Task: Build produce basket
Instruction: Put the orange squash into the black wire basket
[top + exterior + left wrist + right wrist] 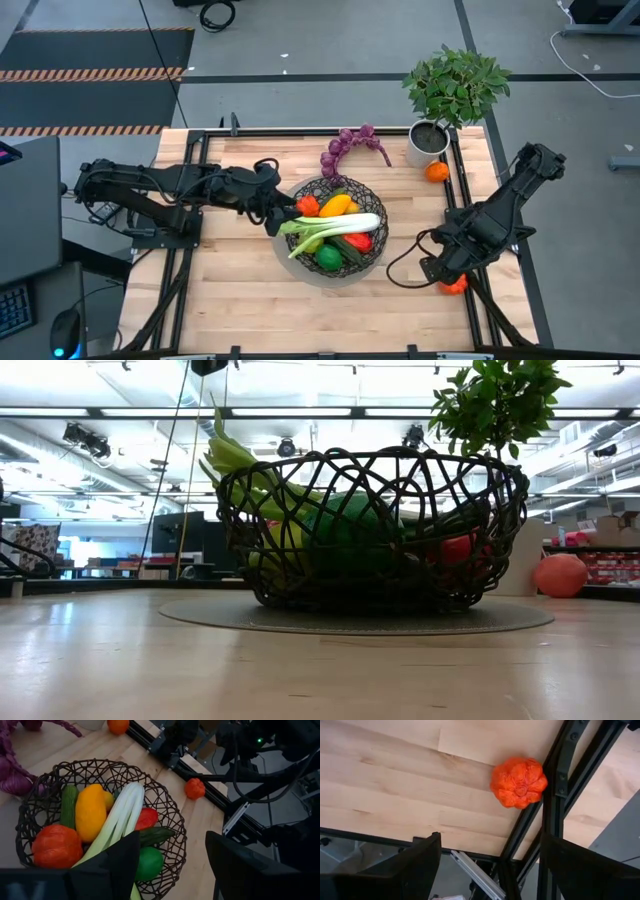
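Note:
The dark wire basket (331, 232) stands mid-table on its pale base and also shows in the low view (370, 530). It holds a leek (120, 817) lying across an orange pepper (57, 845), a yellow one (90, 810), a cucumber (67, 807), a red pepper (146, 817) and a green one (150, 862). My left gripper (283, 215) (172, 845) is open at the basket's left rim, above the leek's leafy end. My right gripper (437, 268) (490, 840) is open and empty near an orange-red pepper (518, 782) that lies on the table.
A string of purple onions lies on the table beyond the basket. A round orange fruit (436, 171) lies beside the white pot of a leafy plant (428, 140) at the far right. Dark frame rails (555, 795) run along the table's right edge beside the orange-red pepper.

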Robot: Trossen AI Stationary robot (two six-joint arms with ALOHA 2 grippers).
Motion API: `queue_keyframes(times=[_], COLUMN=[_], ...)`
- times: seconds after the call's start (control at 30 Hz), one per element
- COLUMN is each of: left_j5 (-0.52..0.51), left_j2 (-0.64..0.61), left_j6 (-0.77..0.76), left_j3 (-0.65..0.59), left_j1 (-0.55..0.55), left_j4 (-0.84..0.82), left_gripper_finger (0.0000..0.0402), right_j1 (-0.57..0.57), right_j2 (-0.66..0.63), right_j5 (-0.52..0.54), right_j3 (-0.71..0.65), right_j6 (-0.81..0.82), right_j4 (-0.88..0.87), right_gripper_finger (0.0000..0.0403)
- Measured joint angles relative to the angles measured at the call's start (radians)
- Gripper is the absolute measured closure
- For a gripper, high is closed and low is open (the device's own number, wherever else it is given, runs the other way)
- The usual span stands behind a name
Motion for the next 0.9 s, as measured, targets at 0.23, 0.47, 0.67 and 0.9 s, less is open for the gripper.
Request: queue_keyframes(times=[0.23, 0.47, 0.67, 0.9], left_j5=[0.0, 0.0, -0.001, -0.025], left_j2=[0.0, 0.0, 0.0, 0.0], left_j6=[-0.002, -0.024, -0.049, -0.073], left_j3=[0.0, 0.0, 0.0, 0.0], left_j1=[0.0, 0.0, 0.0, 0.0], left_j4=[0.0, 0.0, -0.001, -0.001], left_gripper_finger=[0.017, 0.017, 0.017, 0.017], right_j1=[0.066, 0.1, 0.101, 0.101], right_j2=[0.0, -0.001, -0.001, 0.0], right_j5=[0.025, 0.025, 0.038, -0.039], right_j3=[0.0, -0.067, -0.164, -0.296], right_j6=[0.113, 0.103, 0.031, -0.252], right_j4=[-0.058, 0.002, 0.119, 0.264], right_gripper_finger=[0.0057, 0.0057, 0.0057, 0.0057])
